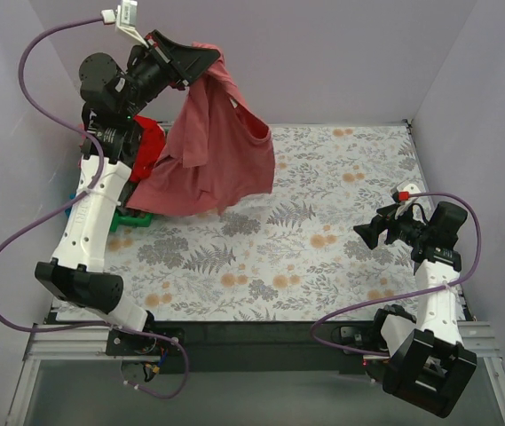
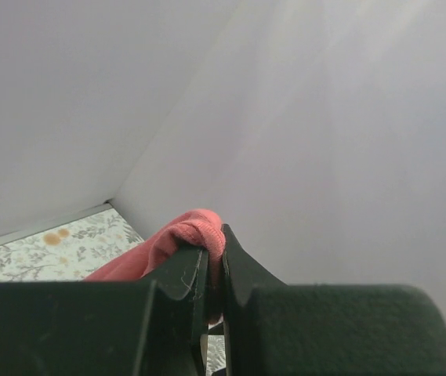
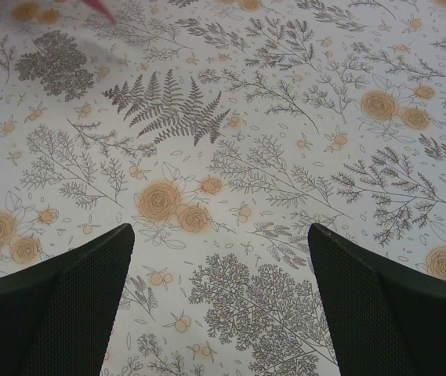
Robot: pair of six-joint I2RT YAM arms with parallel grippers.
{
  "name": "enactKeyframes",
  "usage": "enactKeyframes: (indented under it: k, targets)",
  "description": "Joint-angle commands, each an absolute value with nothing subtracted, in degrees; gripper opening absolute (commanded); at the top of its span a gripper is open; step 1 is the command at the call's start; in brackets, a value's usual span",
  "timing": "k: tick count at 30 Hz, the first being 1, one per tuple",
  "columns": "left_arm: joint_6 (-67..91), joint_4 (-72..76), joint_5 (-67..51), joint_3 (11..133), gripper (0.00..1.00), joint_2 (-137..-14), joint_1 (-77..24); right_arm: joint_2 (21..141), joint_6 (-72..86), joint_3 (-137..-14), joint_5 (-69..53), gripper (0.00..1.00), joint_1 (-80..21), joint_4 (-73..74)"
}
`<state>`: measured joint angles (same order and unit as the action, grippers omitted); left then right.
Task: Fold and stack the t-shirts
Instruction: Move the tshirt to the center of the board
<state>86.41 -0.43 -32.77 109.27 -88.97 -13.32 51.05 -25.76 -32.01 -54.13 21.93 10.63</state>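
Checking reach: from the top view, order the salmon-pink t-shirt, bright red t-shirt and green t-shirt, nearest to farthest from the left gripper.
1. Salmon-pink t-shirt, clamped in the left gripper.
2. Bright red t-shirt, just beneath, far left.
3. Green t-shirt, left edge, nearer us.

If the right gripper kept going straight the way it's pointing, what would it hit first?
Probably the floral table cover; the open right gripper has only that between its fingers, though depth is hard to judge.

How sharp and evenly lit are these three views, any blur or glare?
Top external: sharp, soft even light, no glare on the hanging pink t-shirt. Left wrist: left gripper close and dark, pale streaks on the wall. Right wrist: floral table cover crisp, right gripper dark.
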Motion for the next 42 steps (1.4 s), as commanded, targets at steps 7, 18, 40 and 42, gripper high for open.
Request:
enactKeyframes:
  k: [7,18,40,42]
  targets:
    - [86.57,4.48,-33.75,121.62,0.00,-91.84,-21.96,51.50,-26.46,-33.66,-54.32,0.98,21.71,11.07]
    - [86.66,5.36,-33.05,125.07,0.00,-93.52,-25.84,52.03,-26.54,-33.66,-54.05,0.98,21.71,11.07]
    - [66.64,-11.15,-20.50,65.06,0.70,-75.87,-25.75,53.17,-31.02,-34.98,-55.54,0.98,21.62,15.46]
    - [64.17,-14.22,-14.54,61.02,0.79,-70.42,-25.66,54.31,-33.56,-35.42,-57.64,0.98,21.53,18.17]
